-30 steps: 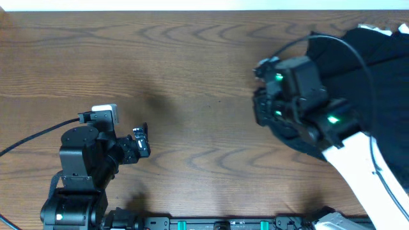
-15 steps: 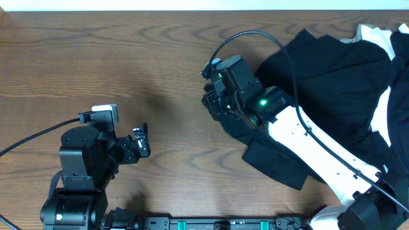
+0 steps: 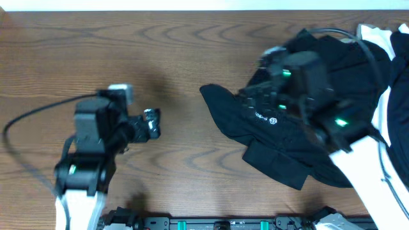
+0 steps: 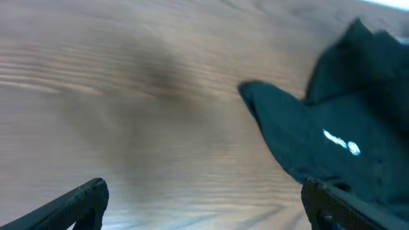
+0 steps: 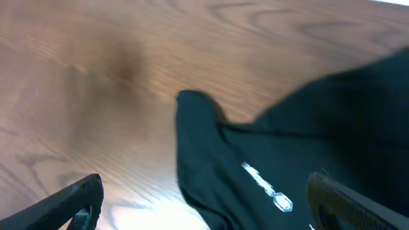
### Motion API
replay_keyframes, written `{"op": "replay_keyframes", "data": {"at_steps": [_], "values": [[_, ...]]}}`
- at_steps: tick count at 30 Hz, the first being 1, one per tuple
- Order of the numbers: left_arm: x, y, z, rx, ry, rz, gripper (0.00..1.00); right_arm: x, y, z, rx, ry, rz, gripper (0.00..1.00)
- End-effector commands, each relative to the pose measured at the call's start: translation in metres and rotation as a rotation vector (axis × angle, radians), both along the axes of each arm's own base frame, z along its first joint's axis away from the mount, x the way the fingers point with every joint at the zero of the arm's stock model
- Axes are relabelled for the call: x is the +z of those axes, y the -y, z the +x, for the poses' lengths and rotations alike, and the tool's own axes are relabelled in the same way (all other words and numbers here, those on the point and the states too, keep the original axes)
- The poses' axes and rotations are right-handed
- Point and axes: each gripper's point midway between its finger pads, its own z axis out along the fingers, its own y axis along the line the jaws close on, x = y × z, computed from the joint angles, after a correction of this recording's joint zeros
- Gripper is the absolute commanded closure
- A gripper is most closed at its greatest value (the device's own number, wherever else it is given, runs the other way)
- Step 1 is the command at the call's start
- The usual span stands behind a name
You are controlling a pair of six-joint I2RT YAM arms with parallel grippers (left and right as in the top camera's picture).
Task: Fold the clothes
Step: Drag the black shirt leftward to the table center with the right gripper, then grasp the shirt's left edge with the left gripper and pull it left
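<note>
Counter [image 3: 160, 51]: bare wood on the left and middle. All the soft stuff is over on my right.
Black garment [image 3: 230, 115]: the big one, lying rumpled on the right half. One rounded flap reaches toward the centre, and a squarish corner pokes toward the near edge.
White garment [image 3: 380, 39]: just a strip at the far right, touching the black one. I can't tell how much lies under it.
Right arm [image 3: 307, 80]: hanging over the black garment, just behind the print.
Left arm [image 3: 96, 128]: out on the left, well apart from the cloth, aimed at that flap.
Right fingers [image 5: 77, 201]: spread wide and empty, flap and print below them.
Left fingers [image 4: 83, 201]: spread too, nothing between them, bare wood beneath.
Lettering [image 3: 259, 116] and logo [image 3: 271, 120]: small, white, facing up.
Step, my read: flattening before any fold.
How I'd do it: left takes the flap, right an opposite edge. I pinch a single layer, pull low and outward, and leave the white garment behind.
</note>
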Motion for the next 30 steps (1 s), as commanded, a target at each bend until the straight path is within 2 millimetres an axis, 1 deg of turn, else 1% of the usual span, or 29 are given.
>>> {"op": "replay_keyframes", "data": {"at_steps": [1, 2, 6, 12, 16, 20, 24, 27, 30], "values": [[-0.018, 0.032, 0.011, -0.085, -0.092, -0.081, 0.02, 0.008, 0.025, -0.001, -0.062, 0.010, -0.022, 0.01], [-0.027, 0.039, 0.014, -0.100, -0.120, -0.082, 0.02, 0.007, 0.031, -0.002, -0.079, -0.001, -0.027, 0.01], [-0.069, 0.079, 0.023, -0.204, -0.226, -0.066, 0.02, -0.003, 0.054, -0.006, -0.138, -0.057, -0.048, 0.01], [-0.125, 0.135, 0.022, -0.278, -0.355, -0.071, 0.02, -0.009, 0.070, -0.008, -0.183, -0.095, -0.061, 0.01], [-0.153, 0.160, 0.021, -0.281, -0.405, -0.087, 0.02, -0.012, 0.081, -0.009, -0.221, -0.103, -0.092, 0.01], [-0.173, 0.181, 0.017, -0.296, -0.436, -0.096, 0.01, -0.014, 0.084, -0.010, -0.232, -0.111, -0.108, 0.01], [-0.184, 0.198, 0.011, -0.333, -0.436, -0.092, 0.00, -0.015, 0.087, -0.010, -0.243, -0.111, -0.121, 0.01], [-0.188, 0.210, 0.009, -0.364, -0.422, -0.092, 0.07, -0.016, 0.087, -0.012, -0.242, -0.118, -0.124, 0.01], [-0.197, 0.214, 0.008, -0.364, -0.409, -0.056, 0.12, -0.017, 0.088, -0.013, -0.243, -0.122, -0.126, 0.01]]}}
